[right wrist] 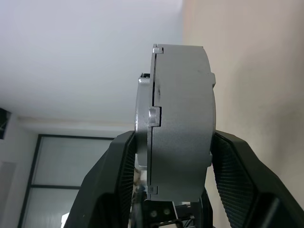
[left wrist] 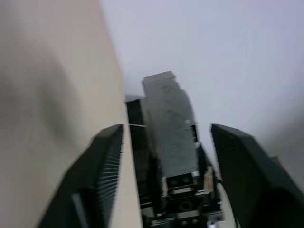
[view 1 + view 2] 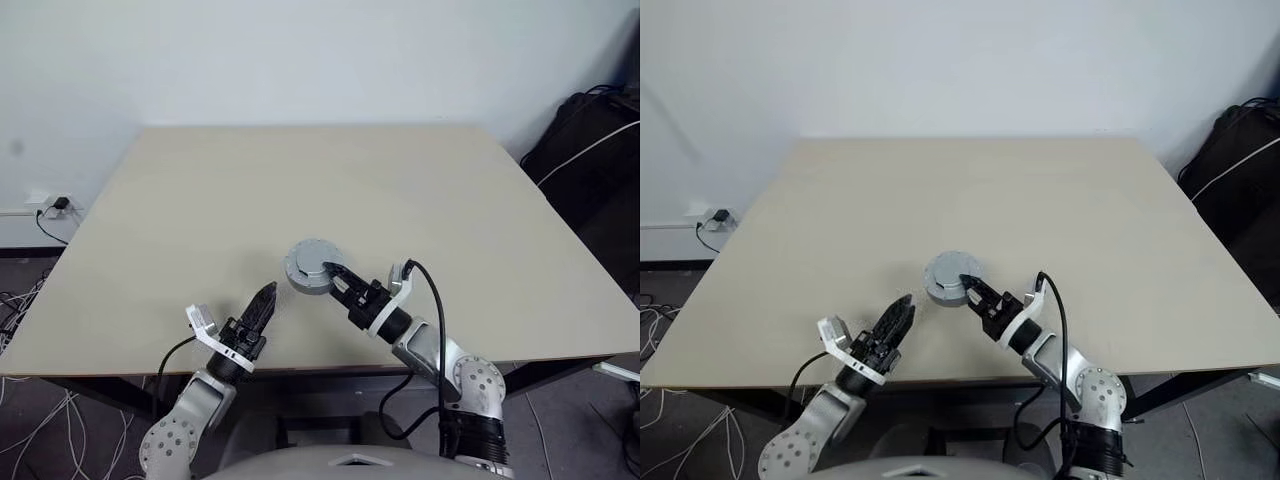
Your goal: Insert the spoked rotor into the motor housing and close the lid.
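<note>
The right gripper clamps its two black fingers on the closed grey round metal motor housing, lid seated, lifted above the beige table near its front edge, likely to pass it to the left gripper. The left gripper hangs open and empty beside it.

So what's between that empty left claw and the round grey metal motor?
Nothing: bare beige table separates the left gripper from the round grey motor assembly, per the left eye view.

No readable text, label, brand, number or sign shows on anything in these views.
</note>
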You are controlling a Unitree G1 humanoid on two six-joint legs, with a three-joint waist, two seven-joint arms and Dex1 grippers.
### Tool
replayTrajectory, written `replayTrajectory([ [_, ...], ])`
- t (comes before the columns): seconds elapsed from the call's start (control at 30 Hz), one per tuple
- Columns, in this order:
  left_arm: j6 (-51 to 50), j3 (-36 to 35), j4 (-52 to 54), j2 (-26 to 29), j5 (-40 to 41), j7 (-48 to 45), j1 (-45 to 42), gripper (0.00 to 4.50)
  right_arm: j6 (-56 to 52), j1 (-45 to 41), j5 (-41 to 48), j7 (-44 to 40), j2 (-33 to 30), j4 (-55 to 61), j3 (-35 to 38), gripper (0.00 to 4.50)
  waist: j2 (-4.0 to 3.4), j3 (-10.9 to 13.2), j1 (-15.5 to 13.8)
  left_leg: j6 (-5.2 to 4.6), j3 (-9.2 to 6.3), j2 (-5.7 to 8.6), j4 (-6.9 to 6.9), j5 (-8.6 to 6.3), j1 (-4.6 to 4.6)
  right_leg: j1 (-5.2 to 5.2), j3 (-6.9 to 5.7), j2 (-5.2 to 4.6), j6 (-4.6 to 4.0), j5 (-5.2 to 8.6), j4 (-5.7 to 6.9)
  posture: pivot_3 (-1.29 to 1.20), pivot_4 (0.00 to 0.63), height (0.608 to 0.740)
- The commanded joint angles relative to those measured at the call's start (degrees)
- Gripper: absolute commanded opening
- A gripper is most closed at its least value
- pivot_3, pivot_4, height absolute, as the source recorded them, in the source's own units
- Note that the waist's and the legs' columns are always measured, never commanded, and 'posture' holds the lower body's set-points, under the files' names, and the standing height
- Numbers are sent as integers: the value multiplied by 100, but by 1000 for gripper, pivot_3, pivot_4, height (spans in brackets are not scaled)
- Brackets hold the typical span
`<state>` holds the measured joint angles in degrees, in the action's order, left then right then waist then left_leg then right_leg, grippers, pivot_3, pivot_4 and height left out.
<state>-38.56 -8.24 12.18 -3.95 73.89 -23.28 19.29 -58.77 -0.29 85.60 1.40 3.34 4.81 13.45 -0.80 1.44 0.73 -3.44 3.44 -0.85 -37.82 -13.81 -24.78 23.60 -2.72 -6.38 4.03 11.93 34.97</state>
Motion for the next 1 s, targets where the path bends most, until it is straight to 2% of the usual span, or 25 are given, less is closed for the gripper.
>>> replayTrajectory([
  [0.03, 18, 180, 104, -492, 332, 45, -25, 4284, 8, -159, 346, -65, -25, 192, -102, 2096, 0, 0, 2, 0, 0, -1, -1, 0, 1, -1, 0, 1, 0, 0, 0, 0, 0, 740],
  [0.07, 12, 221, 73, -489, 380, 70, -19, 4480, 1, -159, 367, -52, -47, 197, -118, 2096, 0, 0, 2, 0, 0, -1, -1, 0, 2, -1, 0, 2, 0, 0, 1, 0, 0, 740],
  [0.6, 225, 539, -224, -512, 491, 183, -164, 4480, -412, 23, 813, 206, -511, 282, -678, 2096, 0, -1, 1, 0, 3, -3, -2, 0, 4, -4, 4, 6, -4, -2, 1, 0, 0, 740],
  [1.0, 252, 596, -164, -472, 544, 340, -192, 4480, -305, 8, 838, 231, -684, 219, -845, 2096, 1, -1, -2, 0, 2, -3, -4, 0, 5, -5, 5, 8, -1, -1, 1, 0, 0, 740],
])
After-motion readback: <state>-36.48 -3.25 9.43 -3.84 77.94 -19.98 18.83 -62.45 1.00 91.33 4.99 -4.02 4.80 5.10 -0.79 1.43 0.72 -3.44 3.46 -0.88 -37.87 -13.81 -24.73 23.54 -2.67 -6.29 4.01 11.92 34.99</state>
